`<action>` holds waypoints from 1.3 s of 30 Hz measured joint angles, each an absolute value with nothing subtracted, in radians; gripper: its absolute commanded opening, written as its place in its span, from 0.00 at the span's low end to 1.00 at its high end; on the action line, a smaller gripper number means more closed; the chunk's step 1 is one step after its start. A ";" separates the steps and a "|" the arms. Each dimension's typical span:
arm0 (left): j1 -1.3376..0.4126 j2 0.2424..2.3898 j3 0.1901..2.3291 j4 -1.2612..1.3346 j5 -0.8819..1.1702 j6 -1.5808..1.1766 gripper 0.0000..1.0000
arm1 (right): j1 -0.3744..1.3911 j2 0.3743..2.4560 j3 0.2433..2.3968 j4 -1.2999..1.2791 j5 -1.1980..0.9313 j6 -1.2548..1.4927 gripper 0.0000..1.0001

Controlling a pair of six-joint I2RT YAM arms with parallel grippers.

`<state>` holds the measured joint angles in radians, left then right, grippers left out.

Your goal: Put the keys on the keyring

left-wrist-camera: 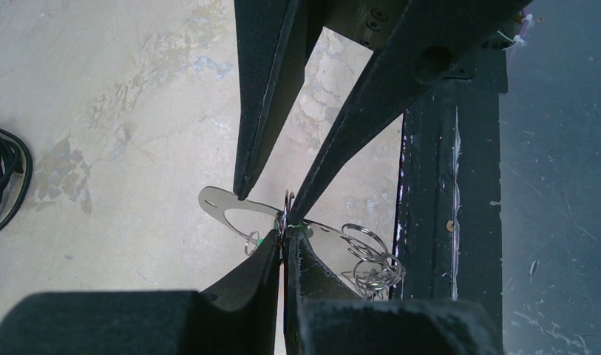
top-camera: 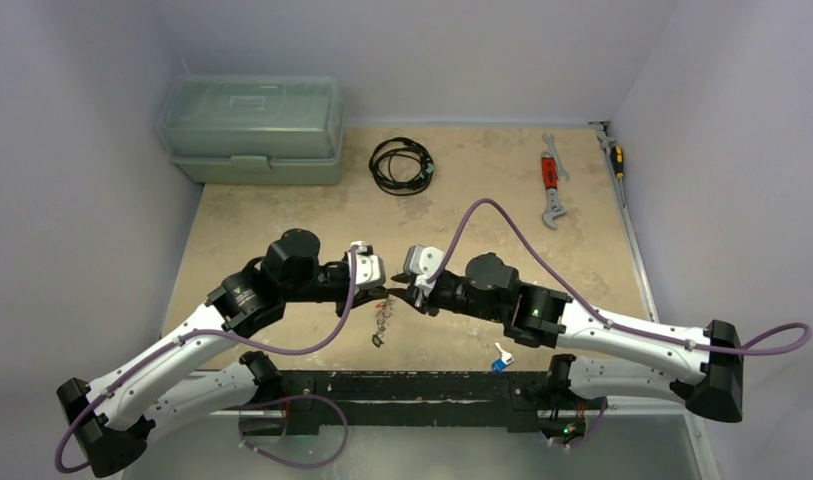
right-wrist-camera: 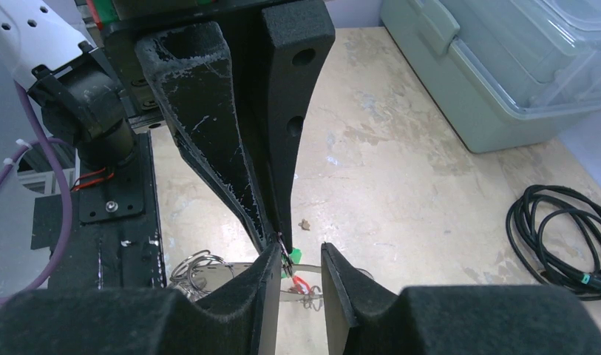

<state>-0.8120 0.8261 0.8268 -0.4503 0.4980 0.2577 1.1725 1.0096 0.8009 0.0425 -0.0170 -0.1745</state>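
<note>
Left claw (left-wrist-camera: pixel 282 240): pinched tight on the keyring (left-wrist-camera: pixel 223 203).
Right claw (right-wrist-camera: pixel 301 255): slightly open, holding nothing.
Risk: the keyring twists in that thin pinch and the keys (top-camera: pixel 382 320) slide off.

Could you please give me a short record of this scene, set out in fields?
left gripper: shut on the keyring
right gripper: open, straddling the keyring
keys at the ring: green-tagged key, red-tagged key
loose key: blue-tagged key on the table
far side: toolbox, black cable, wrench
</note>
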 measured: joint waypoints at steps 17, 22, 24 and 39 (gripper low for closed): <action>-0.811 0.827 0.827 -0.471 0.485 0.258 0.00 | 1.172 1.060 0.798 0.064 -0.049 -0.191 0.00; -0.809 0.827 0.827 -0.498 0.483 0.258 0.00 | 1.172 1.076 0.798 0.061 -0.086 -0.208 0.00; -0.808 0.827 0.827 -0.501 0.484 0.258 0.00 | 1.171 1.077 0.798 0.062 -0.098 -0.215 0.00; -0.807 0.632 0.790 -0.307 0.488 0.242 0.44 | 1.171 0.913 0.577 0.287 -0.114 -0.289 0.00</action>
<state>-0.8074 0.6315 0.7898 -0.3073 0.4877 0.2417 1.1706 0.9127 0.5774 0.2867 -0.1143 -0.2890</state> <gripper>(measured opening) 0.475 0.008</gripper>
